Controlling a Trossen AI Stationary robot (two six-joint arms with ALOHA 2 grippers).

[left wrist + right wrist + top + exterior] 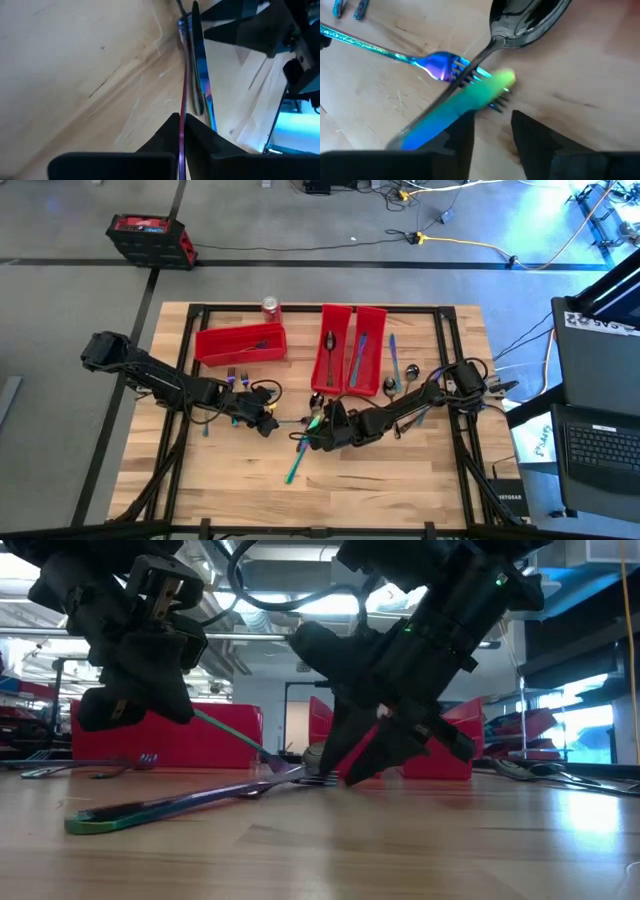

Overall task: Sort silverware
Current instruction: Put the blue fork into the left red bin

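Note:
A teal-handled fork [427, 64] lies slanted at mid-table, and my left gripper [268, 423] is shut on its handle. A dark spoon [530, 20] lies with its handle across the fork's tines [465, 75]. A green-teal knife [295, 463] lies on the wood, with its far end propped on the fork and spoon [300, 775]. My right gripper [492, 125] stands open just over that end of the knife, beside the fork's tines. My left gripper pinches the fork's handle [183, 131] between its two fingers, near the handle's free end. The fingers slant down from the table's left and lie along the fork. The fork slopes down from the hold, and its tines [275, 762] rest on the table. My right gripper has one finger [462, 135] over the knife's far end; whether it touches the knife I cannot tell.
Three long red bins stand at the back, one lying crosswise [240, 343] and two side by side [335, 345] [368, 350], each with silverware in it. A red can [270, 307] stands behind them. Loose silverware lies at the right [400, 365] and by the left arm [237, 378].

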